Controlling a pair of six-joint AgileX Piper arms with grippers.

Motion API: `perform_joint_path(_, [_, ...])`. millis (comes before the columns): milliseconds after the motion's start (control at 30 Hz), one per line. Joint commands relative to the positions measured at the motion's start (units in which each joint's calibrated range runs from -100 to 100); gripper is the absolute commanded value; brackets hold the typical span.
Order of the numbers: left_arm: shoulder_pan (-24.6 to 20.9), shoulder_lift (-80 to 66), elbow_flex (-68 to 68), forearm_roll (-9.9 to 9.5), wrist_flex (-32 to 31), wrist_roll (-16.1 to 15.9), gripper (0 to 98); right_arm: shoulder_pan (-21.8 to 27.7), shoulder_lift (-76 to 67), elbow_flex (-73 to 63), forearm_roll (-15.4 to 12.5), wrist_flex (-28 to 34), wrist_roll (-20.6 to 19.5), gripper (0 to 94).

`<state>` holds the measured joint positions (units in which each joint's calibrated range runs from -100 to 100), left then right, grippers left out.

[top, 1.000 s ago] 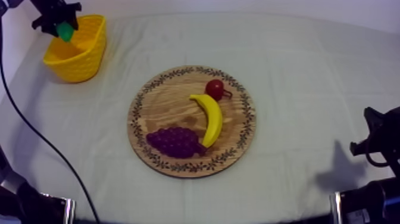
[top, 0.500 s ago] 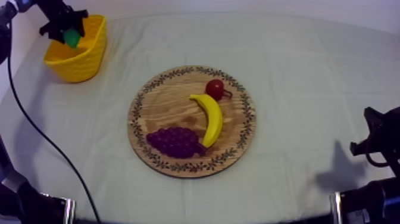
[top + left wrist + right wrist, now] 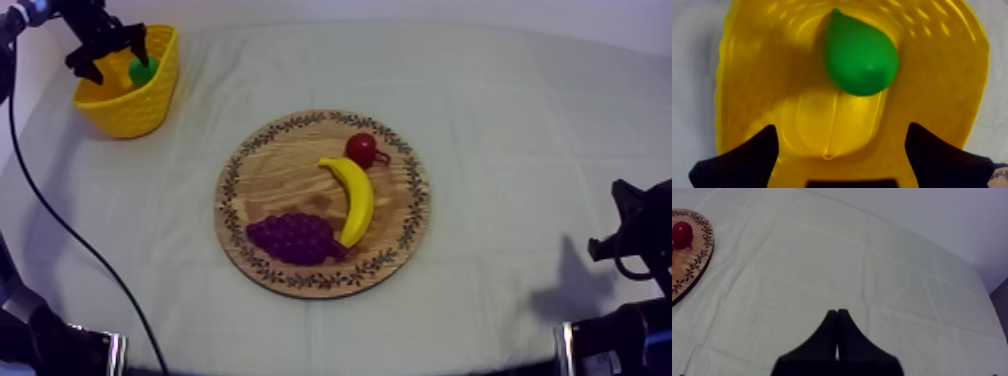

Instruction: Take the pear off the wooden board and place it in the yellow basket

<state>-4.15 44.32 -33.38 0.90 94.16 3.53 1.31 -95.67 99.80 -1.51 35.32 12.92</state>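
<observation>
Pear (image 3: 859, 55) inside yellow basket (image 3: 952, 75), far left of surface (image 3: 520, 90); left claw (image 3: 839, 134) spread wide above it, holding nothing; right claw (image 3: 837, 319) pinched together, empty, near right. Risk: finger catching basket rim on retreat, tipping it, spilling pear.

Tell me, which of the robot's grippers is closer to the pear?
Left. The left gripper hangs open just above the pear, which is inside the yellow basket. The right gripper sits shut at the opposite side of the table, beyond the wooden board.
</observation>
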Motion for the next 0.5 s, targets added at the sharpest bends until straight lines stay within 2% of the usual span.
perform_joint_path(0, [0.01,-0.9,0.64,-0.03,0.04,-0.07,95.7,0.0,0.0,-0.02,-0.03,0.08,0.0,0.4])
perform_joint_path(467, [0.53,-14.3,5.2,0.35,2.36,-0.53,92.9,0.0,0.0,-0.02,-0.03,0.08,0.0,0.4])
